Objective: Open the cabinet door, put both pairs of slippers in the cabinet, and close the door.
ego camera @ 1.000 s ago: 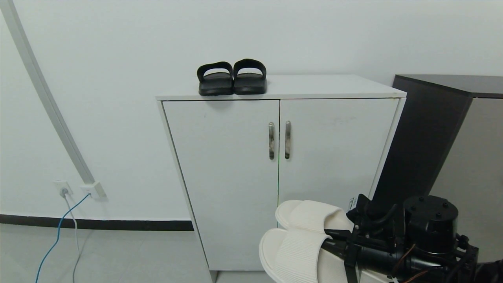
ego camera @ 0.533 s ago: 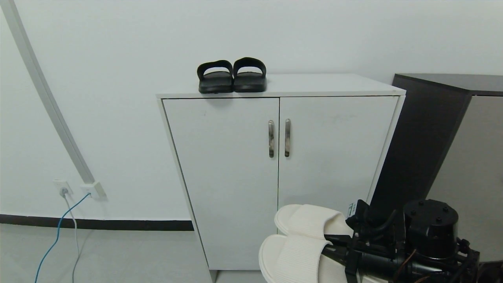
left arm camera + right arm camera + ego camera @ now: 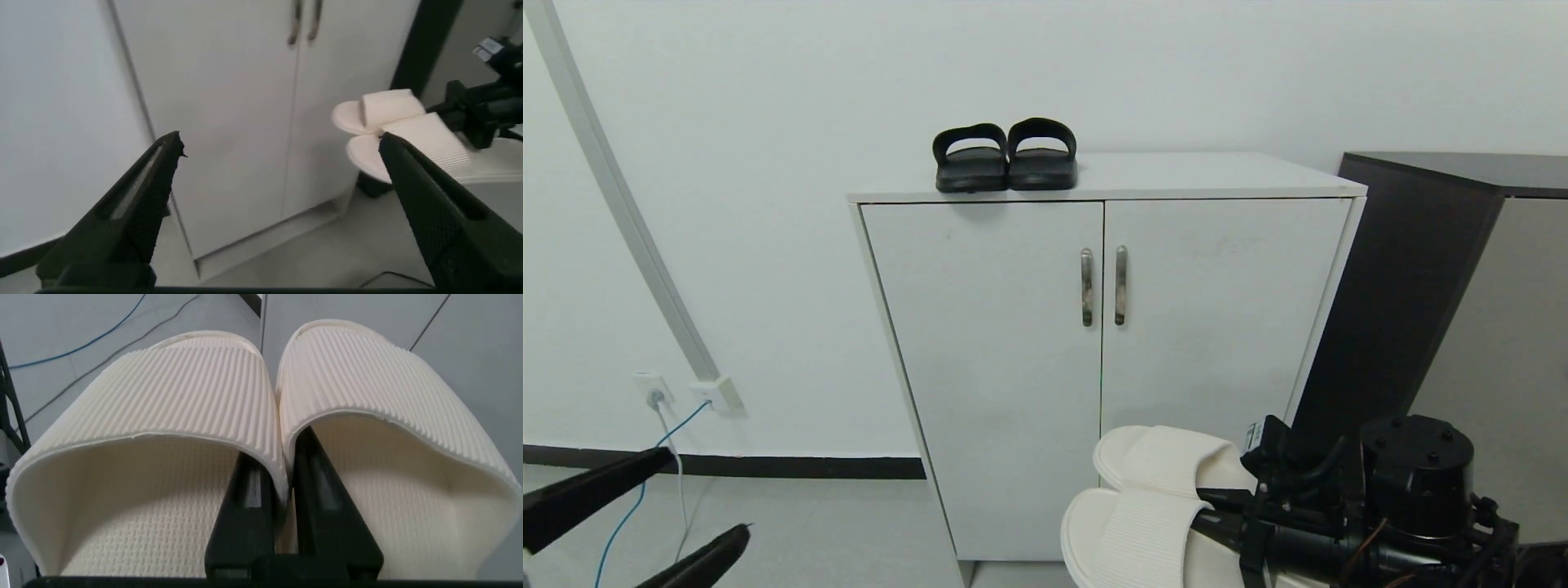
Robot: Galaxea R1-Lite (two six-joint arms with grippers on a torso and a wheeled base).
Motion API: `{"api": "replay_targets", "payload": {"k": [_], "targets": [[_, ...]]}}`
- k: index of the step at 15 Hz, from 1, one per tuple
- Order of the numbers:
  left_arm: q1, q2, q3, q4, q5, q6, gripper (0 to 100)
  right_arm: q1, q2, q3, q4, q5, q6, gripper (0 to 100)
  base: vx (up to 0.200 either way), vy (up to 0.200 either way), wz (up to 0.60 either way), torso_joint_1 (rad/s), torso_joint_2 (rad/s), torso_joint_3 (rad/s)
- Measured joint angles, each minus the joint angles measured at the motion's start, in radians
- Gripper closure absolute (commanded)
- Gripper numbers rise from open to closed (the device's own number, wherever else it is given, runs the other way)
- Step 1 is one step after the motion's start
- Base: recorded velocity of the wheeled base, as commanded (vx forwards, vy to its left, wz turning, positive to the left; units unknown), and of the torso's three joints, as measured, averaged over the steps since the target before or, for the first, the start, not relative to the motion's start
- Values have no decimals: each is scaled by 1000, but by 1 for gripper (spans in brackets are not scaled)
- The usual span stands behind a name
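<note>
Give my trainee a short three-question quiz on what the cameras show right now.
1. True or false: both doors of the white two-door cabinet are shut.
2. Where do the black rubber slide slippers sit? A: on the floor. B: on the cabinet's top. C: inside the cabinet.
3. Fill in: the right gripper is clamped on the cream ribbed slippers, while the left gripper is ____.

Key: 1 true; 2 B; 3 open.
</note>
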Motion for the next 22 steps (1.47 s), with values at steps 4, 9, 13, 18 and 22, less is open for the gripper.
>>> {"api": "replay_targets", "payload": {"k": [4, 9, 13, 18, 22], "targets": [[-198, 228, -115, -127, -4, -129, 0, 0, 8, -1, -3, -12, 0, 100, 0, 0, 0, 0, 0, 0], [-313, 424, -204, -259, 16, -155, 0, -1, 16, -4, -3, -16, 1, 100, 0, 0, 0, 0, 0, 0], [-407, 602, -287, -344, 95, -157, 0, -1, 19, -4, -3, -17, 1, 100, 0, 0, 0, 0, 0, 0], [-482, 769, -433, -394, 100, -214, 0, -1, 19, -1, -3, -18, 0, 100, 0, 0, 0, 0, 0, 0], [-521, 899, -589, -395, 90, -234, 0, -7, 18, -2, -3, -18, 1, 100, 0, 0, 0, 0, 0, 0]]}}
